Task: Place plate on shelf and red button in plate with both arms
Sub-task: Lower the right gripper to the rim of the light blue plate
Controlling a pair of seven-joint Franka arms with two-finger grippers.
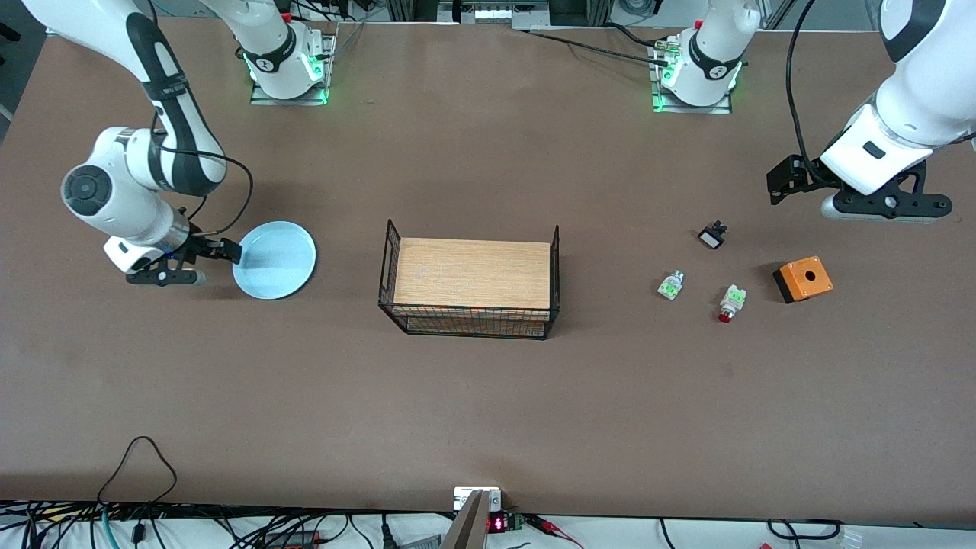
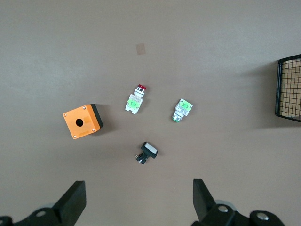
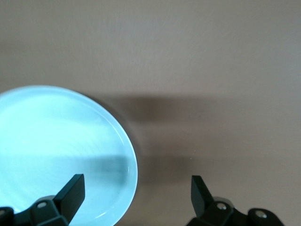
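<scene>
The pale blue plate point(image 1: 274, 259) lies flat on the table toward the right arm's end. My right gripper point(image 1: 164, 279) hangs open and empty just above the plate's outer rim. In the right wrist view point(image 3: 136, 190) the plate's rim point(image 3: 127, 141) runs between the fingers without touching them. The red button point(image 1: 730, 303) lies on its side toward the left arm's end and also shows in the left wrist view point(image 2: 136, 100). My left gripper point(image 1: 886, 212) is open and empty, high over bare table point(image 2: 138, 197).
A wire basket point(image 1: 469, 282) with a wooden floor stands mid-table. Near the red button lie a similar white-green part with no red cap point(image 1: 671, 285), a small black-and-white switch point(image 1: 712, 235) and an orange box with a hole point(image 1: 803, 278).
</scene>
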